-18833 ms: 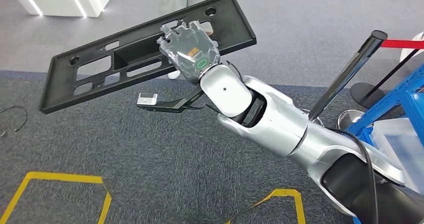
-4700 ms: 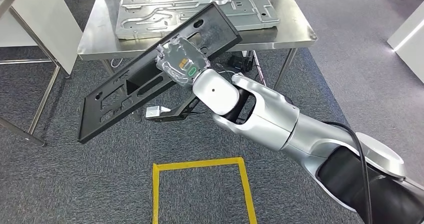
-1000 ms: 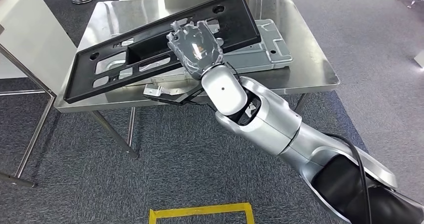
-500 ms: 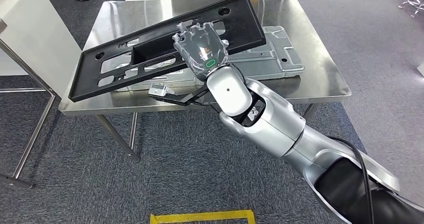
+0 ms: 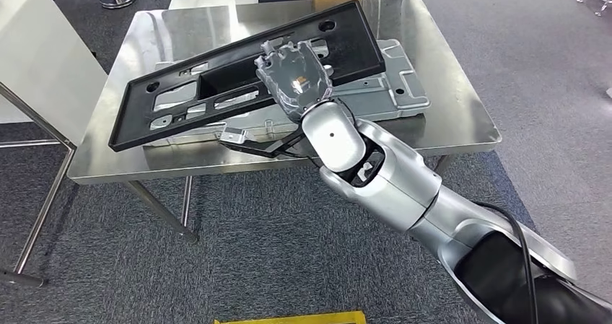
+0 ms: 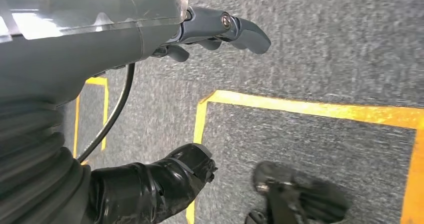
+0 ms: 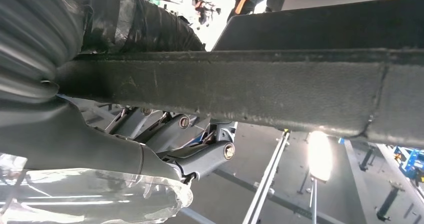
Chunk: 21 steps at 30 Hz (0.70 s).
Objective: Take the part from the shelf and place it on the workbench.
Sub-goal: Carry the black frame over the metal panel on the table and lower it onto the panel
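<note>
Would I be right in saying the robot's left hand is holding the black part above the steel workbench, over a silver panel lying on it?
Not quite: it is the right hand that holds the black part, as the head view shows. The rest stands: the part hangs above the steel workbench, over the silver panel.

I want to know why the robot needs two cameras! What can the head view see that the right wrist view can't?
The head view alone takes in the steel workbench, the silver metal plate lying on it, and the whole length of the black part above them. The right wrist view alone gives the part's rough underside edge from close up. Both show the right hand gripping the black part.
</note>
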{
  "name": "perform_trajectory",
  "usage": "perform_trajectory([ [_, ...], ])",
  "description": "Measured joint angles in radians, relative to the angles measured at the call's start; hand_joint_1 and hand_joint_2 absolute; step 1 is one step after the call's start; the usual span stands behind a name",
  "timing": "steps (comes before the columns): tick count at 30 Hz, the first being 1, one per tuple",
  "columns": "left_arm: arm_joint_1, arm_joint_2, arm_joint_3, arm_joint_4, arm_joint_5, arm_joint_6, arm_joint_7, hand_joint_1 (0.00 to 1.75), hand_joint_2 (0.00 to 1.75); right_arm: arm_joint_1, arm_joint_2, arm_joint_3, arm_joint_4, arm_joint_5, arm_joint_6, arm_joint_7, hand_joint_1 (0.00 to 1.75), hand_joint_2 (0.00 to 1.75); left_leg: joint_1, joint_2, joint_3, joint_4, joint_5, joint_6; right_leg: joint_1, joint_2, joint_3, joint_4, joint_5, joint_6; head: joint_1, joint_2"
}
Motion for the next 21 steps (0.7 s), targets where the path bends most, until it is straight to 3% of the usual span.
perform_trajectory([
  [2, -0.002, 0.001, -0.001, 0.0, 0.001, -0.001, -0.001, 0.0, 1.75, -0.001, -0.001, 0.0, 0.0, 0.0, 0.0, 0.0, 1.75, 1.75, -0.005, 0.0, 0.039, -0.093, 0.035, 0.009, 0.002, 0.001, 0.005, 0.002, -0.009, 0.008, 0.0, 0.0],
  [4, -0.004, 0.001, -0.002, 0.0, 0.002, -0.003, -0.001, 0.0, 1.75, 0.0, -0.001, 0.0, -0.001, 0.001, 0.0, 0.0, 1.75, 1.75, -0.011, -0.001, 0.049, -0.117, 0.027, 0.019, 0.003, 0.0, 0.004, 0.001, -0.013, 0.017, 0.0, 0.0],
  [7, -0.004, 0.001, -0.003, 0.0, 0.004, -0.003, -0.001, 0.0, 1.75, 0.0, -0.002, 0.0, -0.002, 0.002, 0.0, 0.0, 1.75, 1.75, -0.004, 0.0, 0.062, -0.131, 0.023, 0.033, 0.003, -0.003, -0.006, 0.025, -0.031, 0.032, 0.002, 0.0],
  [8, -0.004, 0.001, -0.003, 0.0, 0.005, -0.003, 0.0, 0.0, 1.75, -0.001, -0.002, -0.001, -0.002, 0.002, 0.0, 0.0, 1.75, 1.75, -0.002, 0.001, 0.069, -0.135, 0.021, 0.038, 0.002, -0.005, -0.026, 0.065, -0.048, 0.036, 0.002, 0.0],
  [10, -0.004, 0.001, -0.004, 0.0, 0.007, -0.003, 0.0, 0.0, 1.75, 0.002, -0.003, -0.001, -0.002, 0.003, 0.0, 0.0, 1.75, 1.75, -0.002, 0.002, 0.079, -0.136, 0.013, 0.047, -0.001, -0.007, -0.098, 0.192, -0.089, 0.043, 0.003, 0.0],
  [12, -0.005, 0.001, -0.005, 0.0, 0.008, -0.003, 0.0, 0.0, 1.75, 0.009, -0.004, -0.001, -0.001, 0.003, 0.001, 0.0, 1.75, 1.75, -0.002, 0.001, 0.09, -0.135, 0.004, 0.051, -0.004, -0.008, -0.16, 0.274, -0.094, 0.046, 0.003, 0.0],
  [13, -0.005, 0.001, -0.006, 0.0, 0.008, -0.003, 0.0, 0.0, 1.75, 0.012, -0.005, -0.001, -0.001, 0.003, 0.001, 0.0, 1.75, 1.75, -0.002, 0.0, 0.096, -0.134, -0.002, 0.051, -0.006, -0.008, -0.166, 0.262, -0.069, 0.046, 0.003, 0.0],
  [14, -0.004, 0.001, -0.006, 0.0, 0.008, -0.003, 0.0, 0.0, 1.75, 0.014, -0.006, -0.001, -0.001, 0.003, 0.001, 0.0, 1.75, 1.75, -0.002, -0.001, 0.104, -0.132, -0.009, 0.049, -0.008, -0.008, -0.153, 0.216, -0.03, 0.045, 0.003, 0.0],
  [16, -0.003, 0.001, -0.006, 0.0, 0.008, -0.003, -0.001, 0.0, 1.75, 0.013, -0.007, -0.001, -0.001, 0.003, 0.001, 0.0, 1.75, 1.75, -0.004, -0.003, 0.115, -0.126, -0.025, 0.042, -0.008, -0.009, -0.104, 0.092, 0.04, 0.041, 0.003, 0.0],
  [18, -0.005, 0.001, -0.007, 0.0, 0.009, -0.004, -0.002, 0.0, 1.75, 0.013, -0.008, -0.001, -0.001, 0.003, 0.001, -0.001, 1.75, 1.75, -0.006, -0.005, 0.115, -0.121, -0.034, 0.032, -0.005, -0.009, -0.074, 0.025, 0.053, 0.035, 0.002, 0.0],
  [21, -0.005, 0.001, -0.008, 0.0, 0.01, -0.004, -0.001, 0.0, 1.75, 0.017, -0.011, -0.001, 0.002, 0.003, 0.0, -0.003, 1.75, 1.75, -0.004, -0.004, 0.113, -0.121, -0.041, 0.017, -0.003, -0.004, -0.065, 0.009, 0.044, 0.023, 0.002, 0.0],
])
